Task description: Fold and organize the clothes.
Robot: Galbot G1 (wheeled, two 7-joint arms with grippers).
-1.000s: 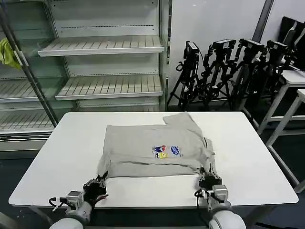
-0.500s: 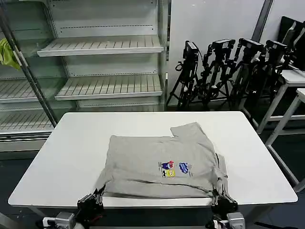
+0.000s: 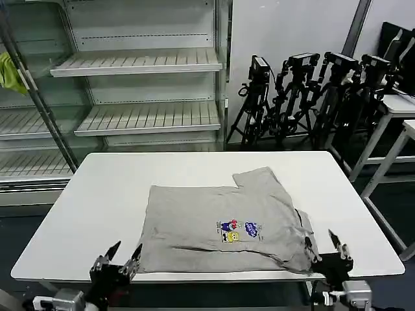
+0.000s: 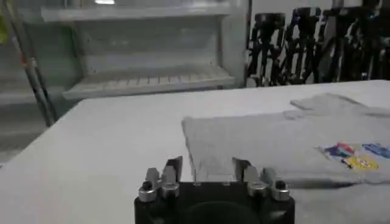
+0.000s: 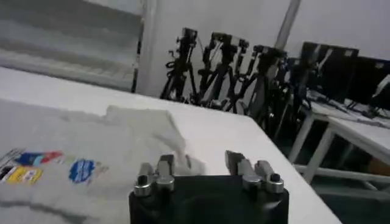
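One light grey shirt (image 3: 214, 217) with a small colourful chest print (image 3: 237, 230) lies folded flat on the white table (image 3: 97, 194), its near hem along the table's front edge. My left gripper (image 3: 126, 250) hangs open just off the shirt's near left corner, holding nothing. My right gripper (image 3: 322, 242) is open beside the near right corner, also with nothing in it. In the left wrist view the open gripper (image 4: 207, 164) faces the shirt (image 4: 274, 131). In the right wrist view the open gripper (image 5: 199, 159) faces the shirt's right edge, with the print (image 5: 82, 170) off to the left.
Behind the table stands a glass-fronted shelf unit (image 3: 139, 61) with a yellow-green cloth (image 3: 10, 71) at its far left. Black tripods (image 3: 305, 91) crowd the back right. Other white tables (image 3: 395, 110) stand at the right. Bare tabletop lies on both sides of the shirt.
Both grippers drew the shirt toward the front edge, then let go of its near corners and opened. They now sit slightly back from the cloth.
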